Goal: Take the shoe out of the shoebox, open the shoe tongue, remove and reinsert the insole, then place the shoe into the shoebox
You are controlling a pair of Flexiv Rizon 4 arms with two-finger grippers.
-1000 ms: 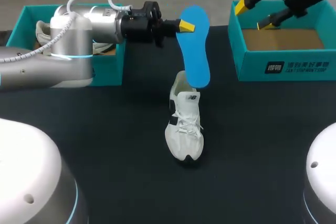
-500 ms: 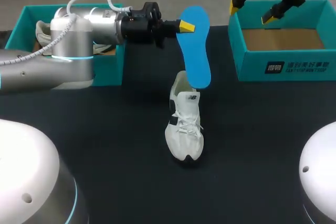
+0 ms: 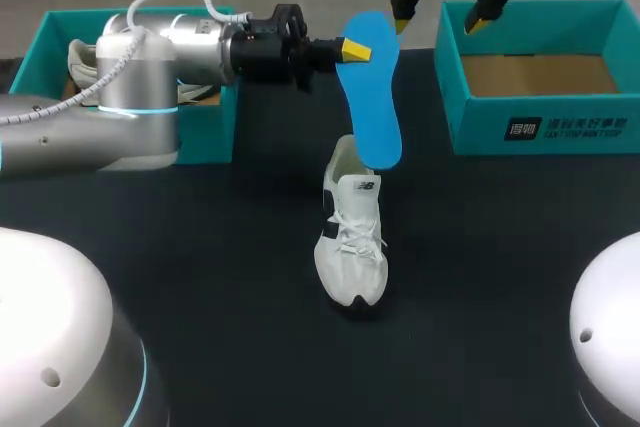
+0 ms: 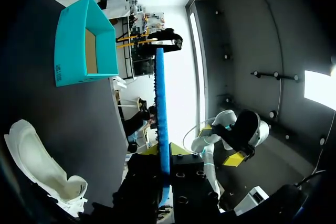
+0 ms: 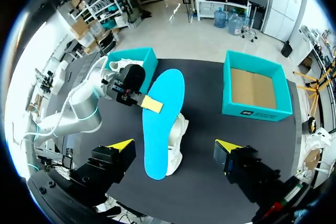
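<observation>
Presently my left gripper (image 3: pixel 347 48) pinches the insole (image 3: pixel 372 97) by its edge, lower end hanging over the shoe (image 3: pixel 350 242) for reinsertion; grip appears sound. My right gripper (image 3: pixel 440 19) hovers wide open, free to steady.

Black matte table (image 3: pixel 200 247)

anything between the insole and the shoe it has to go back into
Nothing visible. The left gripper holds the insole with its lower end at the heel opening of the shoe; the right gripper hangs open, well clear.
</observation>
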